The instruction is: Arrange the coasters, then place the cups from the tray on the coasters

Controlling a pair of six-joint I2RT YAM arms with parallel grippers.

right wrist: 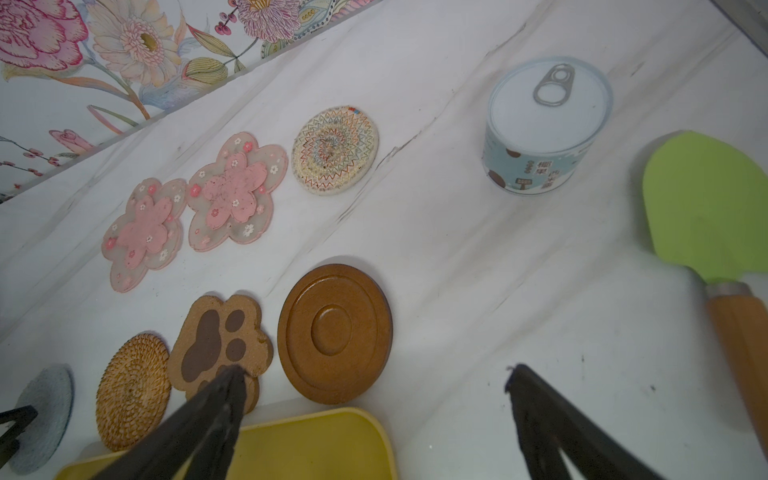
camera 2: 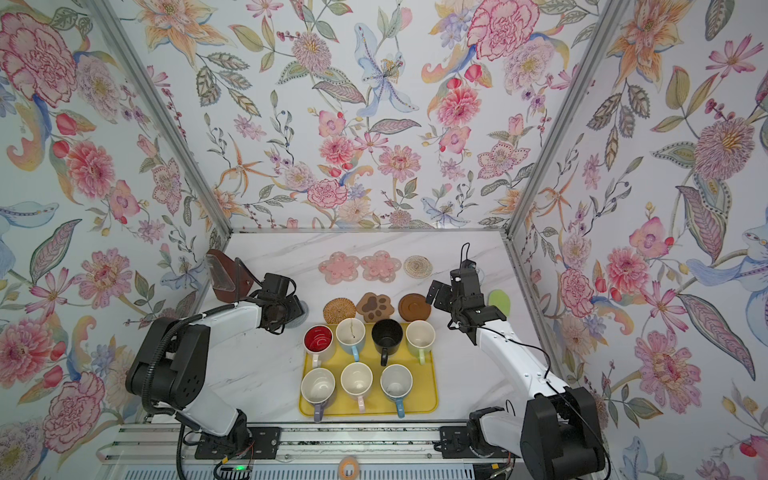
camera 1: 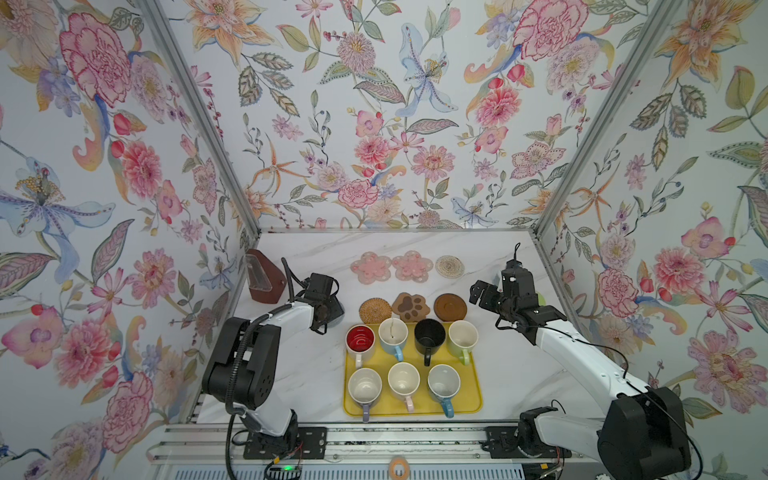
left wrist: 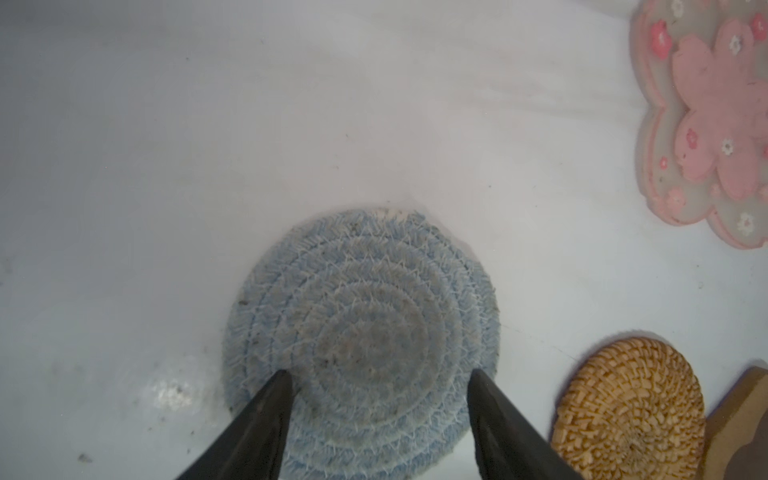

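My left gripper is open, its two fingertips resting on or just over the grey woven round coaster, which lies flat left of the tan rattan coaster. The paw coaster and the dark wooden coaster continue that row. Behind them lie two pink flower coasters and a pale woven one. Several cups, among them a red-inside one and a black one, stand on the yellow tray. My right gripper hangs open and empty above the tray's far right corner.
A white-blue pull-tab can and a green spatula with a wooden handle lie at the right, near the wall. A brown holder with a clear insert stands at the far left wall.
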